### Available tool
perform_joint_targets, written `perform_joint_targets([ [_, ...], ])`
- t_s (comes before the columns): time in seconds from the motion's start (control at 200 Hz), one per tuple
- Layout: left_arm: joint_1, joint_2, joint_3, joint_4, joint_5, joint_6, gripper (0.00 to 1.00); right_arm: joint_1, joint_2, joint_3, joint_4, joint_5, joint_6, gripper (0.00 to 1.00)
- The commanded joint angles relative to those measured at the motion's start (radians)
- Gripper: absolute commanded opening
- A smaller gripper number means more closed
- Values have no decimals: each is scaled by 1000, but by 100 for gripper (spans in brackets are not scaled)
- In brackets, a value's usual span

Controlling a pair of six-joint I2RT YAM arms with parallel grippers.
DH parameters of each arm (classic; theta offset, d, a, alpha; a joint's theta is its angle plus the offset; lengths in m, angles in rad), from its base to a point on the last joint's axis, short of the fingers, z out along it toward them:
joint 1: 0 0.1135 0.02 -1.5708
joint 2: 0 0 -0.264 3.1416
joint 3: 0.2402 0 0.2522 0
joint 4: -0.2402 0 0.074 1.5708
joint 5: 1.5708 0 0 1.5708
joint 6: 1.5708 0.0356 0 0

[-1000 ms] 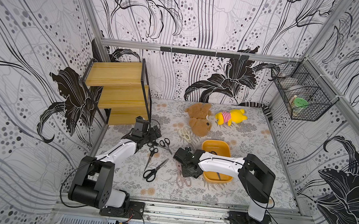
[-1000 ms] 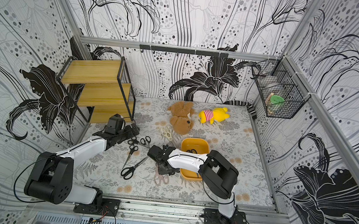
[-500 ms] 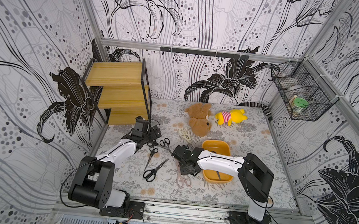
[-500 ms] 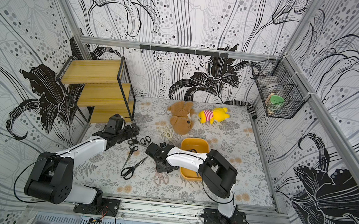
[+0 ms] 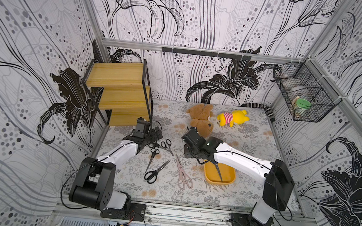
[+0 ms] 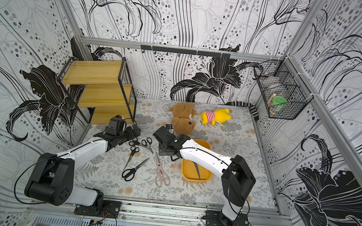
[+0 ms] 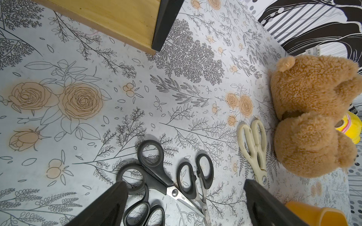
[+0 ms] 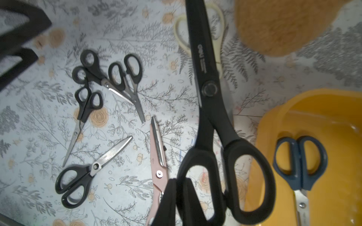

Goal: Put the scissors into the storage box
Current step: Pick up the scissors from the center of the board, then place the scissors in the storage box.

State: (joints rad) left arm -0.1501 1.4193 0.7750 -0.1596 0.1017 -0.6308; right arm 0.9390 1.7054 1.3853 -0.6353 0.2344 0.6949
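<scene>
One pair, the dark blue-handled scissors (image 8: 299,166), lay inside the yellow storage box (image 8: 274,121). The right hand (image 8: 177,187) was clamped on one handle loop of the large black scissors (image 8: 207,90). That pair hung clear of the table (image 5: 247,194) just beside the box, its blades reaching out over the cream shears (image 7: 252,144) towards the teddy bear (image 7: 313,117).

The step in hand looked like the carry: this pair was lifted but not yet over the box. The next move called for swinging it across the rim and lining it up with the box's long side, since the pair seemed nearly as long as the box. It then needed lowering before the fingers parted, without snagging the pair inside.

The left hand (image 7: 184,183) hovered with its jaws apart and empty over three clustered black-handled pairs (image 7: 154,170). A fourth black pair (image 5: 155,171) and the pink shears (image 5: 182,171) lay on the table between the arms.
</scene>
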Motion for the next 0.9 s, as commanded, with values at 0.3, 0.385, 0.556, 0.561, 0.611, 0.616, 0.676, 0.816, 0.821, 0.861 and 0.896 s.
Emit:
perform_joint_targets([
  [0.3,-27,45,81,-5,90,-9,97,-101,-257,-305,-86,68,40,0],
  [0.385,-45,49,81,-1,88,-13,97,-101,-292,-369,-84,58,66,0],
  [0.556,-75,61,79,0,80,-24,97,-101,-327,-486,-41,27,114,0],
  [0.561,-76,62,79,0,80,-26,97,-101,-327,-488,-39,27,115,0],
  [0.611,-81,66,79,0,78,-27,97,-101,-326,-510,-27,23,126,0],
  [0.616,-81,66,79,-1,78,-27,97,-101,-326,-513,-27,23,127,0],
  [0.676,-86,67,81,0,76,-29,97,-101,-319,-539,-5,18,135,0],
  [0.816,-88,68,81,-2,71,-30,97,-101,-291,-578,26,13,138,0],
  [0.821,-88,68,81,-2,71,-29,97,-101,-289,-577,26,13,137,0],
  [0.861,-88,68,79,-2,71,-29,97,-102,-280,-581,34,12,137,0],
  [0.896,-88,68,79,0,70,-30,97,-102,-271,-584,38,13,135,0],
])
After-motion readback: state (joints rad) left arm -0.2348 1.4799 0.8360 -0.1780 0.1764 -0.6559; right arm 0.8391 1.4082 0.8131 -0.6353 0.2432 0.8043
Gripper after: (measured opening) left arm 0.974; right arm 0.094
